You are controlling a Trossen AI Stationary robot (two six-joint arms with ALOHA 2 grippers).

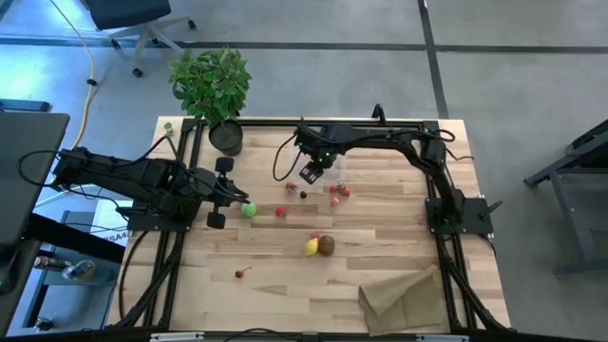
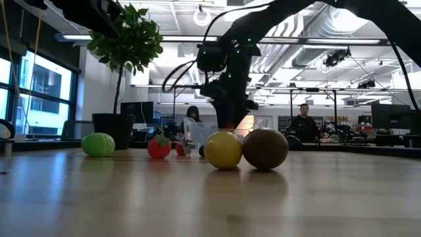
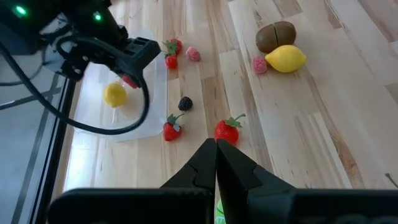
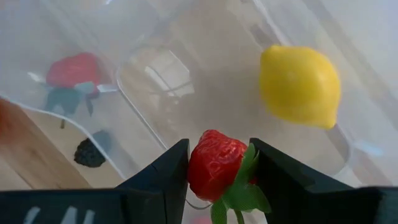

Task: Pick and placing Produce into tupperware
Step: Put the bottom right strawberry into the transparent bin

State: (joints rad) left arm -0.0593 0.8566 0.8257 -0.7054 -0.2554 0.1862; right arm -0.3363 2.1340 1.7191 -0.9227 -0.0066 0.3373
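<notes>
The right gripper (image 4: pixel 214 165), clamped on a strawberry (image 4: pixel 216 171), hangs over the clear tupperware (image 4: pixel 155 74), where one lemon (image 4: pixel 300 85) already lies just ahead of the claw. Let go too near the wall, the berry could bounce out onto the table. The left gripper (image 3: pixel 216 163), fingers together, waits beside the lime (image 1: pixel 249 210)

Lemon (image 4: pixel 300 86) in clear tupperware (image 4: pixel 186 56); strawberry (image 4: pixel 214 165) held above.
</notes>
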